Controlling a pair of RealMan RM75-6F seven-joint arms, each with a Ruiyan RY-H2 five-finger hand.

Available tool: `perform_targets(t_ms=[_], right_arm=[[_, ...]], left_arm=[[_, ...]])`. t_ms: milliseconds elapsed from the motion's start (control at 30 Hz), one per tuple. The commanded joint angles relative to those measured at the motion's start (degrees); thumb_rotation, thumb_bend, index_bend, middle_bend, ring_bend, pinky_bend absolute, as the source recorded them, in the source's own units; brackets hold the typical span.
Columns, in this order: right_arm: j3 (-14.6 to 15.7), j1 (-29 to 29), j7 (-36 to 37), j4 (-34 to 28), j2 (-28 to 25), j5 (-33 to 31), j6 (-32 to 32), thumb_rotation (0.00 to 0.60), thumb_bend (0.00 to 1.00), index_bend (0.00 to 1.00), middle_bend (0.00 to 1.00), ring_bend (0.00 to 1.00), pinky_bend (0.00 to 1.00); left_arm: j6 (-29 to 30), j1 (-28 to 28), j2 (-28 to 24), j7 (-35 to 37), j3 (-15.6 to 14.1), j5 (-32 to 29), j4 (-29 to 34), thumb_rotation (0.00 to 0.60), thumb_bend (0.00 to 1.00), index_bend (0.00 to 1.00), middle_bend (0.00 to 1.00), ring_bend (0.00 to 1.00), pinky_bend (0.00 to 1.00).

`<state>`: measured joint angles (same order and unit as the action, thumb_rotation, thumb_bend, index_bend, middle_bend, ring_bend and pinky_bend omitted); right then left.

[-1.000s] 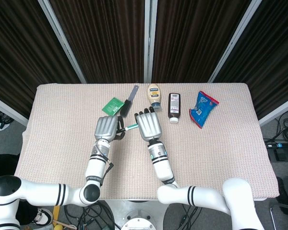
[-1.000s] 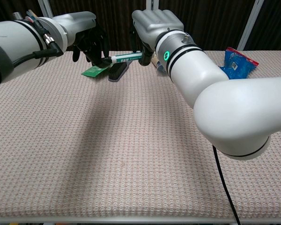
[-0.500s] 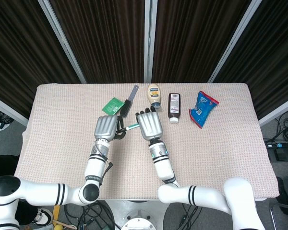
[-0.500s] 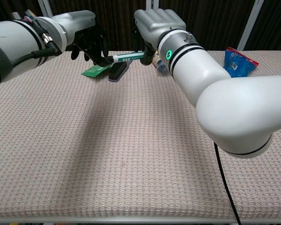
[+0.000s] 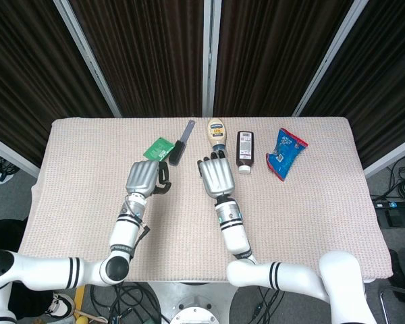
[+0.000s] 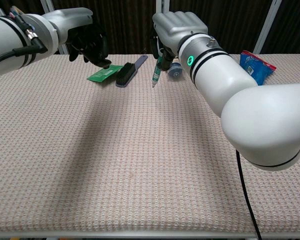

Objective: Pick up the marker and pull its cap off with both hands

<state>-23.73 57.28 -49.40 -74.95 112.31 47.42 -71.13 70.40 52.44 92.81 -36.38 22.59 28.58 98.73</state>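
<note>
Right hand: raised above the far middle of the table, back of the hand upward, fingers curled around the white marker with green band; also seen from the head view.
Marker: hangs from the right hand, nearly upright, its tip pointing down, clear of the table; in the head view the hand hides it.
Left hand: raised at the far left, dark fingers curled in around a small dark piece at the fingertips, apparently the marker's black cap; too small to tell for sure. Head view shows it well apart from the right hand.
Table: covered in beige woven cloth.
On the far part: green flat card, dark grey brush just beside it, pale squeeze bottle with dark cap, dark brown bottle with white label, blue and red snack packet.
Room: dark pleated curtains with pale metal posts behind; grey floor and cables at the sides.
Change: half a second ago both hands held the marker level between them; now the hands have drawn apart and the marker has swung down in the right hand.
</note>
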Motion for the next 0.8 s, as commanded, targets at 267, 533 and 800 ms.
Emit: perform_targets(t_ms=[267, 533, 800], right_arm=[[2.9, -4.9, 4.2, -5.2, -4.2, 3.1, -2.4, 0.6, 0.28, 0.62, 0.57, 0.33, 0.26], [5.0, -9.0, 15.6, -8.8, -5.9, 9.7, -3.3, 0.6, 0.3, 0.62, 0.57, 0.33, 0.26], [6.2, -12.8, 35.7, -4.7, -4.0, 16.3, -2.0, 0.6, 0.31, 0.63, 0.58, 0.33, 0.26]], left_arm=[[-0.1, -5.5, -2.4, 8.1, -4.1, 7.2, -1.4, 0.6, 0.34, 0.6, 0.65, 0.64, 0.76], [-0.5, -11.2, -1.1, 18.2, -8.1, 15.0, -7.7, 0.6, 0.34, 0.6, 0.65, 0.64, 0.76], [-2.3, -13.5, 0.9, 24.6, -9.8, 21.8, -13.2, 0.6, 0.33, 0.6, 0.65, 0.64, 0.76]])
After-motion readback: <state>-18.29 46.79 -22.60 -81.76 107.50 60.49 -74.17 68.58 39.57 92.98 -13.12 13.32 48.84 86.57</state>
